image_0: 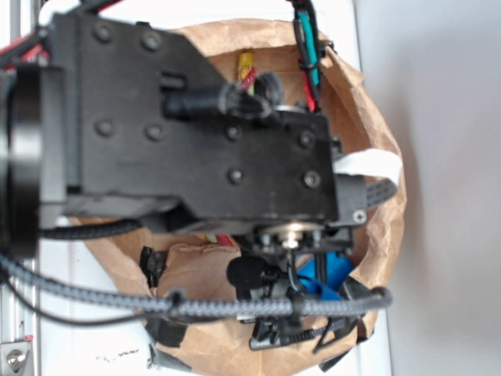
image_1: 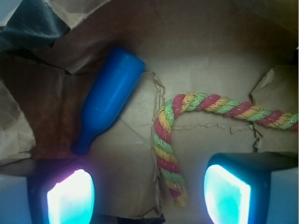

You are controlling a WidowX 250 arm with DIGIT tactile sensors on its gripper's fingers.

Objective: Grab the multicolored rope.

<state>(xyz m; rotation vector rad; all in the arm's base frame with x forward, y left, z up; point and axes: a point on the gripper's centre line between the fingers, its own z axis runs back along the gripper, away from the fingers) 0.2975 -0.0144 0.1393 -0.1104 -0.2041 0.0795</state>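
Rope (image_1: 187,121) lies right of cylinder (image_1: 108,98) in bag (image_1: 140,186).

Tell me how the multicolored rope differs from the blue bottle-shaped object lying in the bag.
The multicolored rope is twisted from red, yellow and green strands; the blue bottle-shaped object is one smooth solid blue. The rope bends in a corner, one arm running right and one down between the claw fingers; the blue object is straight and rigid-looking, lying diagonally, off to the side. The rope is thinner and longer. Both lie flat on the brown paper.
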